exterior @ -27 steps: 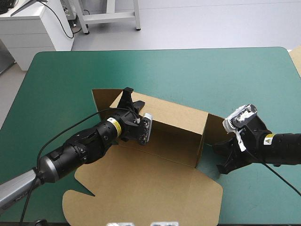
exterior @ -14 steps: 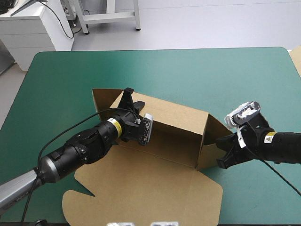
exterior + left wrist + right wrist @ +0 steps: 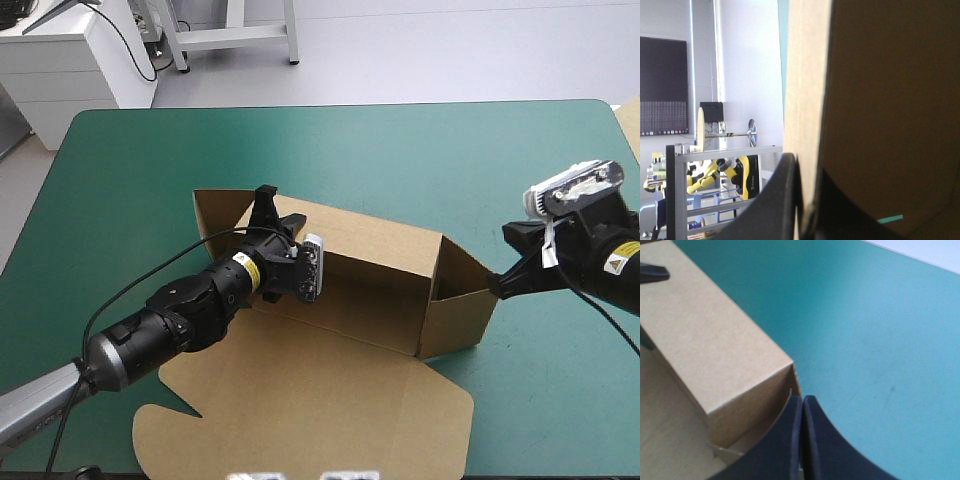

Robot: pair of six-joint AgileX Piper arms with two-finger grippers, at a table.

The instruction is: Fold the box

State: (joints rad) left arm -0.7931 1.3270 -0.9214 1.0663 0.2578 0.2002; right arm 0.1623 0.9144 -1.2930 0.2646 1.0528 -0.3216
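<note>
Two arms work one brown cardboard box (image 3: 370,290), which sits mid-table on the teal-green table cover (image 3: 400,150) with walls raised and its broad flat lid panel (image 3: 300,400) spread toward 6 o'clock. The left gripper (image 3: 278,210) is at the box's 9 o'clock end, black fingers all but together and clamped on an upright sheet of board; the left wrist view shows that board (image 3: 807,150) pinched between them. The change is at the 3 o'clock end. Just before, the right gripper (image 3: 497,285) was low against the end flap, which leaned outward. It has now risen and drawn back toward 3 o'clock, and the end flap still leans outward. The right fingers meet in one closed point (image 3: 802,402) holding nothing, just beside the end flap's top corner; I cannot tell whether they touch it. I judge the right end not yet formed, since nothing visibly tucks it. The left hold probably steadies the tray. The 9 o'clock end looks unfinished, and the lid remains flat.
</note>
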